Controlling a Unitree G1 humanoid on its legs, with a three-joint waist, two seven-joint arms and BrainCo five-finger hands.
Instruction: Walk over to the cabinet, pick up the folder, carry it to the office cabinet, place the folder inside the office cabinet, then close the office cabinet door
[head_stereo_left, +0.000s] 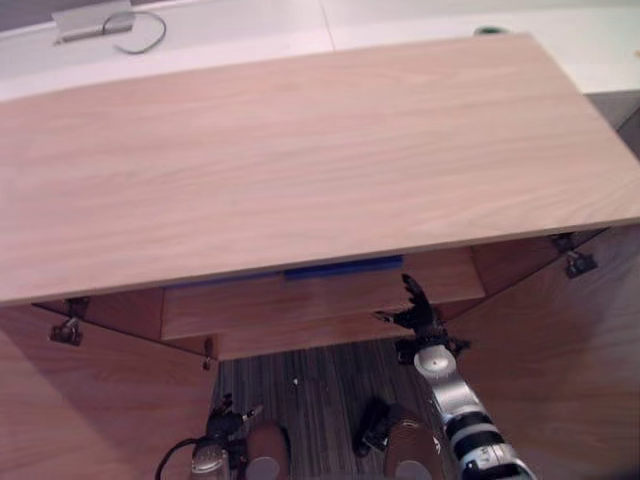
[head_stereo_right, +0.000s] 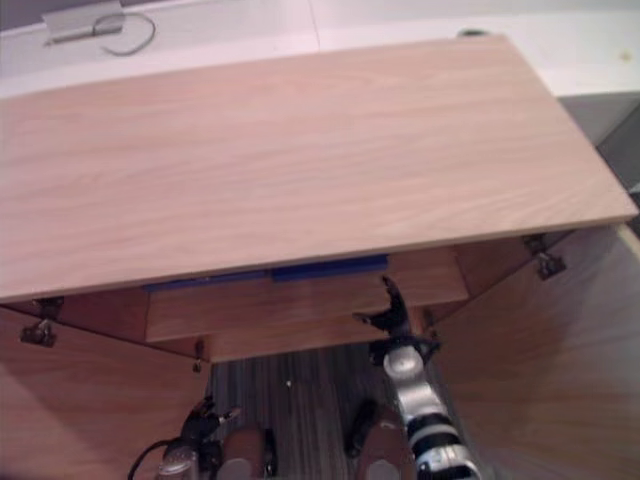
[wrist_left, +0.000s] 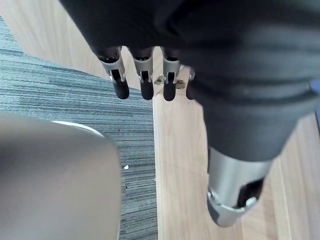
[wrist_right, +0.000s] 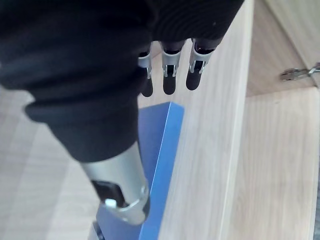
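Observation:
A blue folder (head_stereo_left: 340, 268) lies flat on the shelf (head_stereo_left: 300, 305) inside the open office cabinet, with just its front edge showing under the wide wooden top (head_stereo_left: 300, 150). My right hand (head_stereo_left: 420, 320) is raised in front of the shelf near the folder's right end, fingers straight and open, holding nothing. In the right wrist view its fingers (wrist_right: 170, 75) reach past the blue folder (wrist_right: 162, 165) along the shelf's edge, the thumb beside the folder. My left hand (head_stereo_left: 222, 428) hangs low near the floor, its fingers (wrist_left: 142, 80) relaxed and open.
Both cabinet doors stand open: the left door (head_stereo_left: 80, 400) and the right door (head_stereo_left: 570, 360), with metal hinges (head_stereo_left: 68, 330) at the corners. Grey striped carpet (head_stereo_left: 310, 390) lies between them. Behind the cabinet a grey power strip (head_stereo_left: 95, 20) sits on a white surface.

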